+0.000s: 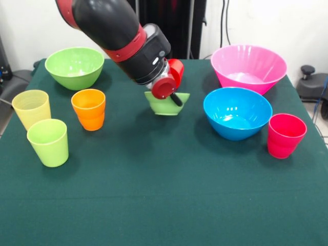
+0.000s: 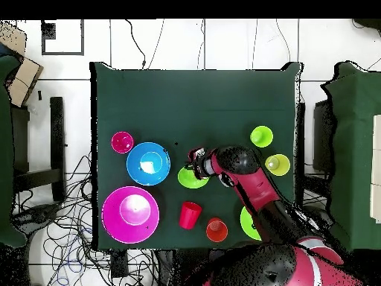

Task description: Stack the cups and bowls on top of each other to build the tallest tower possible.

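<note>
Green-clothed table (image 1: 154,205) bears bowls (image 1: 237,113) and cups (image 1: 48,142).

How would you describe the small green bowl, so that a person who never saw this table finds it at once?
Start from the big blue bowl on the green table. Beside it, at the table's middle, the small light green bowl hangs tilted in the gripper. It is far smaller than the large green bowl at the corner, and wider than the cups.

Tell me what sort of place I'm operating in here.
Probably a robotics lab, not a home. A table covered in green cloth holds only plastic bowls and cups, loose cables sprawl over the tiled floor beside it, and more cloth-covered tables stand nearby.
</note>
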Robot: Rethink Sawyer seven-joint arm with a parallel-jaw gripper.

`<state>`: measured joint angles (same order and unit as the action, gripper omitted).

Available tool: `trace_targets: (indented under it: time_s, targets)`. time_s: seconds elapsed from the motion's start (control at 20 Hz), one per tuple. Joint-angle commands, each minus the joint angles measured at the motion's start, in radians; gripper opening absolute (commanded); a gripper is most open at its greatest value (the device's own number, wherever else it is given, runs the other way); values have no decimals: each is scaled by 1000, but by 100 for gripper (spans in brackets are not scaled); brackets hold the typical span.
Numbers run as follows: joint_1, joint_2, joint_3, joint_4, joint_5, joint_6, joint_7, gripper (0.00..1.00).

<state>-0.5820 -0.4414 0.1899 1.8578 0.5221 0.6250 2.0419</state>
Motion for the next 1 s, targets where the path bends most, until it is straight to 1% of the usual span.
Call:
trace_targets:
  time_s: [0.05, 0.2, 0.25, 0.5, 0.65, 0.8, 1.0]
  targets:
    - [9, 16, 28, -52, 52, 102, 207, 0]
    - [10, 10, 26, -42, 56, 91, 198, 0]
    - [5, 20, 21, -52, 51, 95, 191, 0]
    - [-1, 16, 11, -51, 34, 124, 181, 0]
    - [1, 22, 12, -50, 26, 123, 169, 0]
    - [2, 44, -1, -90, 1, 163, 161, 0]
    - [0, 56, -10, -116, -6, 232, 175, 0]
